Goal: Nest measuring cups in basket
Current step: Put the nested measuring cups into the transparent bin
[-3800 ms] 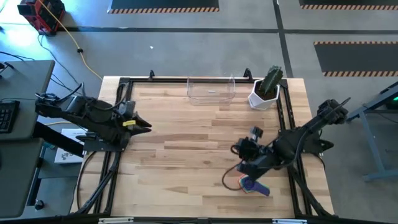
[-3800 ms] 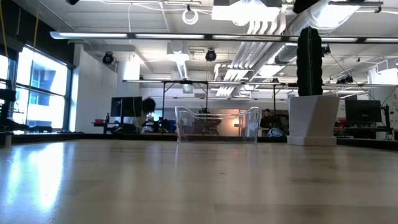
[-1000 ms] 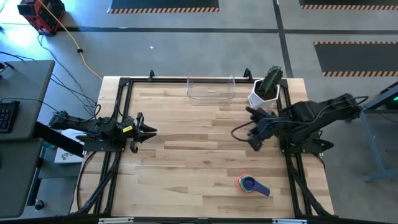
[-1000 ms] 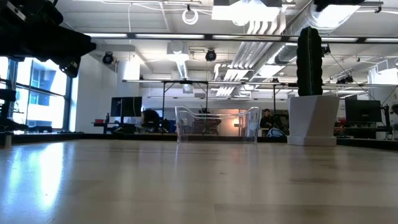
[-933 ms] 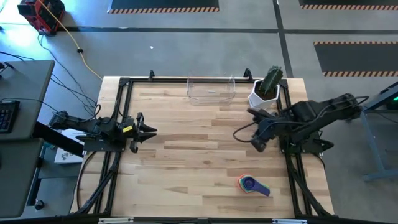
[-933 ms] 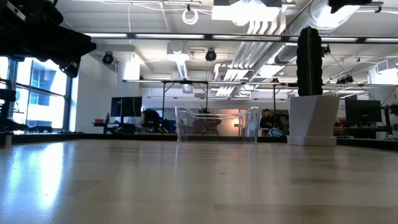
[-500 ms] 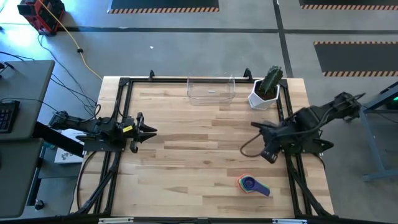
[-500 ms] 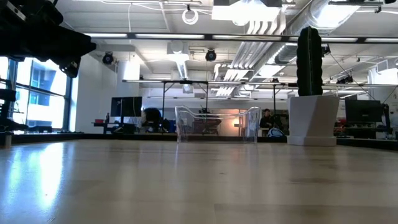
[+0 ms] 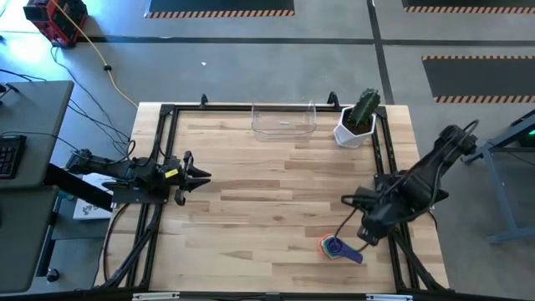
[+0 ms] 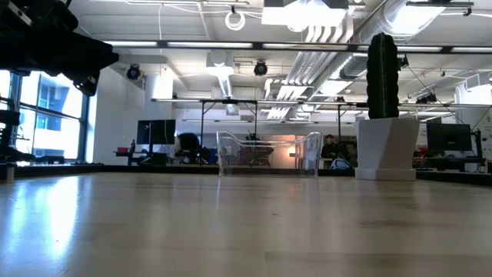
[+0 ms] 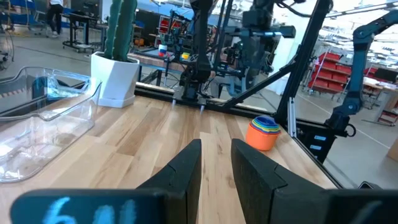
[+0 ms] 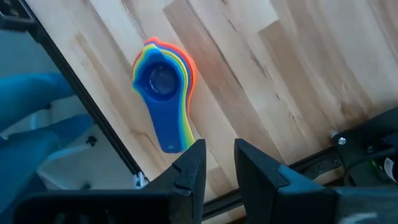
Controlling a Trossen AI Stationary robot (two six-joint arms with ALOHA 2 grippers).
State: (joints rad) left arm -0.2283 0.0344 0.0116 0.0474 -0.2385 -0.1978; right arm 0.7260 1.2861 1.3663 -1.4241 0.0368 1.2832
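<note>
Your measuring cups (image 9: 338, 248) are already nested into one stack, lying on the worktop (image 9: 251, 209) at its near right, close to the right frame rail. In the right wrist view the blue cup (image 12: 160, 87) sits on top, its flat handle laid over the fanned handles of the others, with red, orange, yellow and green rims showing around it. From the left wrist view the same stack (image 11: 263, 132) reads as an orange cup with the smaller ones inside.

Your right gripper (image 9: 366, 235) hovers just beside and above the stack, on its right. Its fingers (image 12: 189, 171) are parted by a narrow gap and pinch nothing; the stack lies beyond their tips, untouched.

Your left gripper (image 9: 201, 175) waits at the left edge of the worktop, pointing right across the wood. Its fingers (image 11: 186, 168) are likewise slightly apart, with bare boards visible between them.

The basket (image 9: 284, 121) stands empty at the far edge, near the middle, well apart from the cups. Just to its right is a white pot with a cactus (image 9: 359, 117). In the low view the basket (image 10: 268, 154) and the pot (image 10: 384, 115) stand side by side, apart, against the room behind.
</note>
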